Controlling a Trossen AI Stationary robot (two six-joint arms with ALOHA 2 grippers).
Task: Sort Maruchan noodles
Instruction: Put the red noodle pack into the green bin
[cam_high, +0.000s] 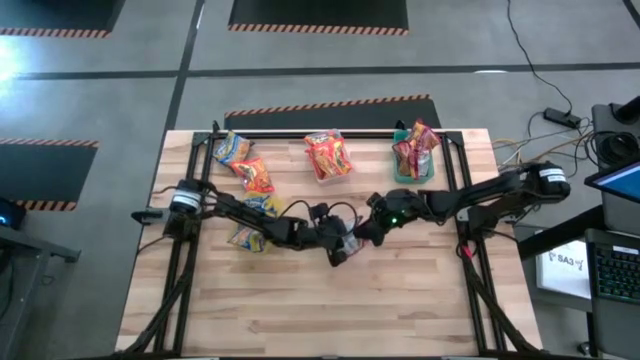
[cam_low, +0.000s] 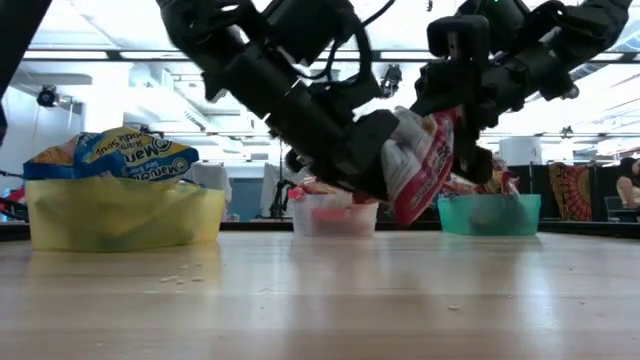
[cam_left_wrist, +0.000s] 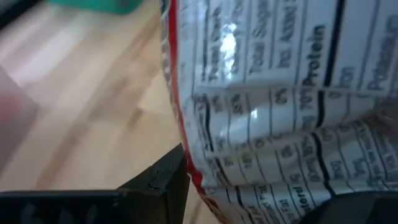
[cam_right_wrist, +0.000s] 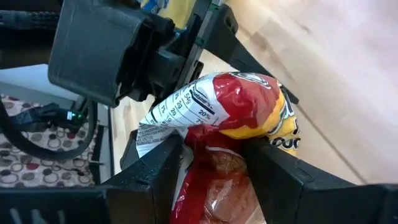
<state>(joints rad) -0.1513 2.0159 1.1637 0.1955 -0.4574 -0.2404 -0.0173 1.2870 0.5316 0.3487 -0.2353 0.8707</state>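
A red noodle packet (cam_low: 420, 165) hangs above the middle of the wooden table (cam_high: 330, 300), lifted clear of the boards and pinched from two sides. In the right wrist view its glossy red and yellow front bulges between that arm's two dark fingers, and a white panel of fine print with "20%" readable curls over the top. In the left wrist view the packet's back fills the picture as a white nutrition table, with "Protein", "Total Sugars" and "Incl. Added" legible and a red edge down its side. The left gripper (cam_high: 338, 247) is clamped on the packet, one finger (cam_left_wrist: 161, 180) pressed against its lower edge. The right gripper (cam_high: 362, 236) is also closed around the packet, its fingers (cam_right_wrist: 155, 168) squeezing the plastic from either side, so both grippers meet over the table's centre. On the table stand three tubs: a yellow tub (cam_low: 120, 215) under the left arm holding a blue and yellow packet (cam_low: 135, 155) whose "Maruchan" lettering reads upside down in the low view, near the far edge a clear tub (cam_low: 335, 217) with orange-red packets (cam_high: 328, 155) in it, and a green tub (cam_low: 490, 215) holding dark red packets (cam_high: 415, 148). Another orange-red packet (cam_high: 256, 177) lies loose on the boards near the yellow tub, and a yellow and blue packet (cam_high: 250, 232) lies beyond it.
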